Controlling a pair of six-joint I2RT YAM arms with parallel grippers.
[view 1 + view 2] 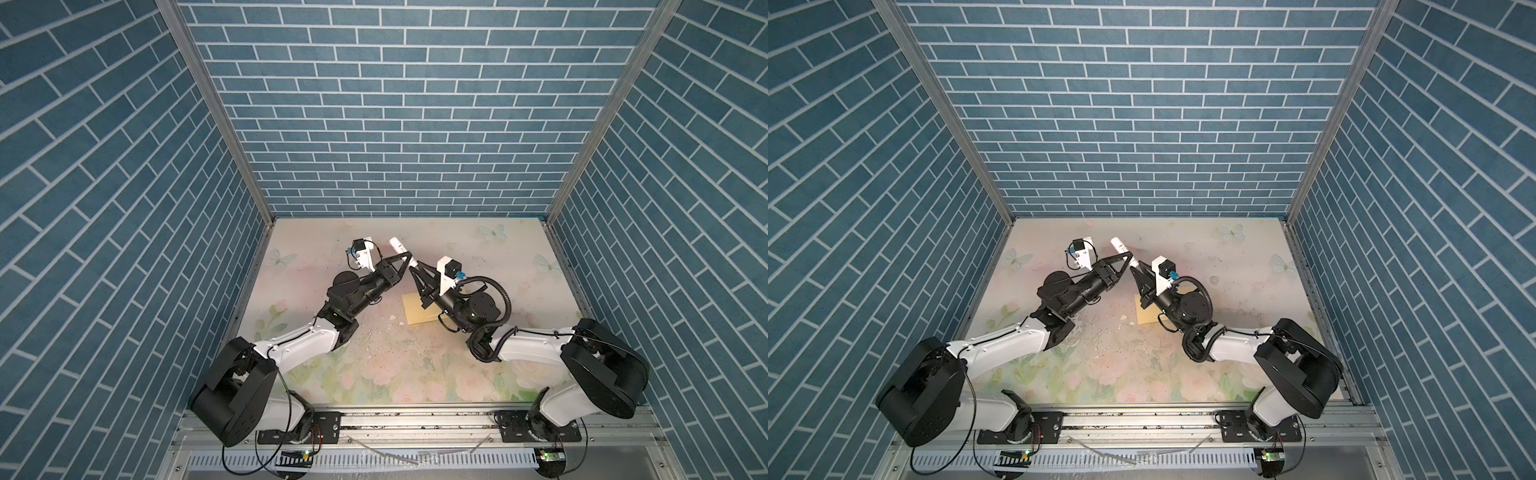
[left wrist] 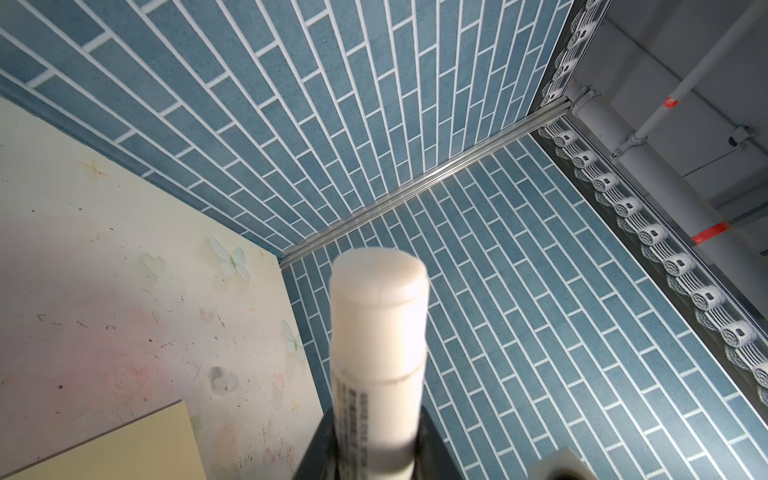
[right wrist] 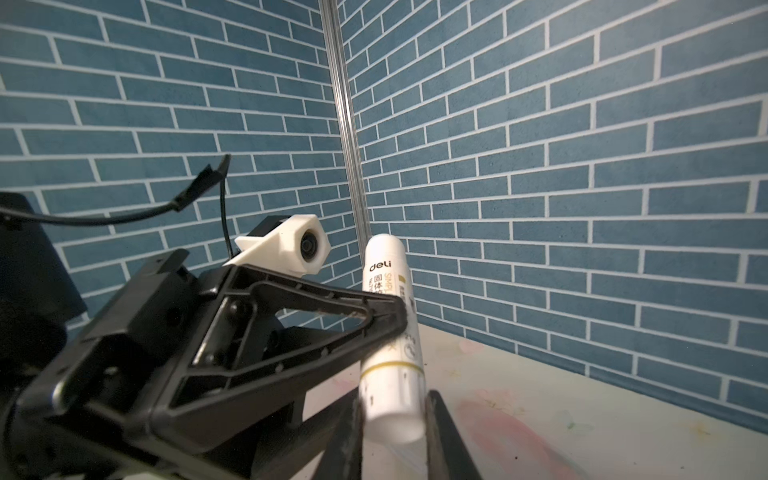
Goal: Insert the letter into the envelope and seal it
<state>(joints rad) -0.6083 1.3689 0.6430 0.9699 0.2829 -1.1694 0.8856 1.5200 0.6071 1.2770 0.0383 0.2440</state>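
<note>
We see only part of the envelope [image 1: 415, 309]; in both top views the right arm covers its 3 o'clock side [image 1: 1146, 309], so any flap or mark is hidden; it lies flat on the table at 6 o'clock from where the grippers meet. The left wrist view shows just one pale-yellow corner [image 2: 124, 449], cut off by the frame edge. The glue stick [image 3: 384, 266] reads "deli"; its smaller print is too fine to make out, and up close [image 2: 380, 316] it blurs.

The left gripper [image 1: 406, 258] is clenched across the stick's middle [image 3: 395, 309], holding it off the table; its free end [image 1: 397, 245] points to 11 o'clock. The right gripper [image 1: 415, 268] has its two fingers pressed on either side of the stick's lower end [image 3: 392, 436], grasping it too.

The table [image 1: 374, 374] carries a faded floral print, scuffed and speckled; white flecks [image 1: 392, 318] lie off the envelope's 9 o'clock edge. Blue brick-pattern walls [image 1: 395, 104] stand on three sides; a metal rail [image 1: 415, 419] at 6 o'clock bears both arm bases.
</note>
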